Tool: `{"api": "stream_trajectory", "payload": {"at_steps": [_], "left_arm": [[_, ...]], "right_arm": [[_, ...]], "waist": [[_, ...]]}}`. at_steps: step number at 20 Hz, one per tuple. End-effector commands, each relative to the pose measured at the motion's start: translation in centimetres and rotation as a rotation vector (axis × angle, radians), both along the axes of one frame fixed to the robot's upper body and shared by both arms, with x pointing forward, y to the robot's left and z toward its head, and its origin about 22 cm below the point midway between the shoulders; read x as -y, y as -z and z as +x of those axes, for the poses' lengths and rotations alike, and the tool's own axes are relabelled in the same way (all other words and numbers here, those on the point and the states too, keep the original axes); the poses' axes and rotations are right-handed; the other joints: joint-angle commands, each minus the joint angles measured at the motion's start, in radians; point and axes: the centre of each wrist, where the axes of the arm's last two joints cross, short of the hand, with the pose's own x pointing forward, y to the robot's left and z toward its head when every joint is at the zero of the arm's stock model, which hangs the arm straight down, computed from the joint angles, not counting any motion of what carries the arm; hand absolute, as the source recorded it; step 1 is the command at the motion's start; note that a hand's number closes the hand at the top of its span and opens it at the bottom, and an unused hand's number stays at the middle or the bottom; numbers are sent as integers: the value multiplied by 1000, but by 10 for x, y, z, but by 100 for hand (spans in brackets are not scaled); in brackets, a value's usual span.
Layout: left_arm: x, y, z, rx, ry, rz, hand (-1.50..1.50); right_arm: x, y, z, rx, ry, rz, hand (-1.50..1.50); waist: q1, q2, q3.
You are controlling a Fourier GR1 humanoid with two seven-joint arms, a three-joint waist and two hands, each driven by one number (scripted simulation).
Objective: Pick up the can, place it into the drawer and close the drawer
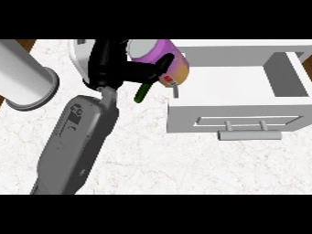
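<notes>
Can [159,52] sits clasped within the left hand's [118,69] curled fingers [111,54] beside the open drawer [239,114].

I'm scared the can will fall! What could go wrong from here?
The left hand holds the can about over the left edge of the drawer, not over its open inside. If it lets go here, the can might hit that edge and roll onto the counter. A green thing lies just below the hand, beside the drawer, so a low move could bump it.
</notes>
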Motion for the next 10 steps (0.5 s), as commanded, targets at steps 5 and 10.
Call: {"api": "stream_trajectory", "payload": {"at_steps": [5,10], "left_arm": [[37,-28,17,10,-14,41,150],[56,-56,39,-3,1,42,150]], "right_arm": [[-6,7,2,2,-13,12,-150],[-1,-1,3,6,-23,-6,-150]], "waist": [[-8,1,0],[-13,3,0]]}}
